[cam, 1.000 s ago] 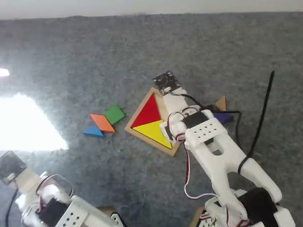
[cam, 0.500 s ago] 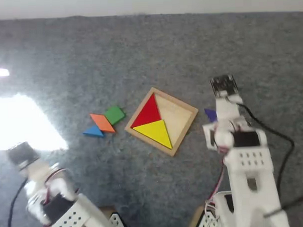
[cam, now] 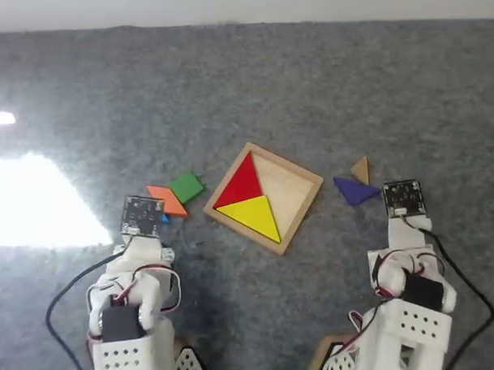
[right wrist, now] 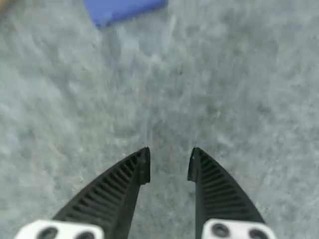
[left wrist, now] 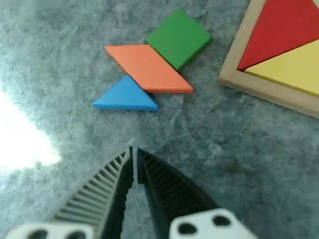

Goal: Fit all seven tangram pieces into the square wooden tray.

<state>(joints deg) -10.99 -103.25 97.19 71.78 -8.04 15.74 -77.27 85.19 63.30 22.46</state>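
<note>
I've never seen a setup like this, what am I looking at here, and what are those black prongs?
This is a tabletop robot: a left arm and right arm on a grey table. One picture looks down from above; the other two come from cameras on each arm's wrist, so the black prongs are its fingers. The left gripper is shut, the right gripper open, both empty. The wooden tray holds a red triangle and a yellow triangle. Loose outside: green square, orange parallelogram, blue triangle, purple triangle, tan triangle.
</note>
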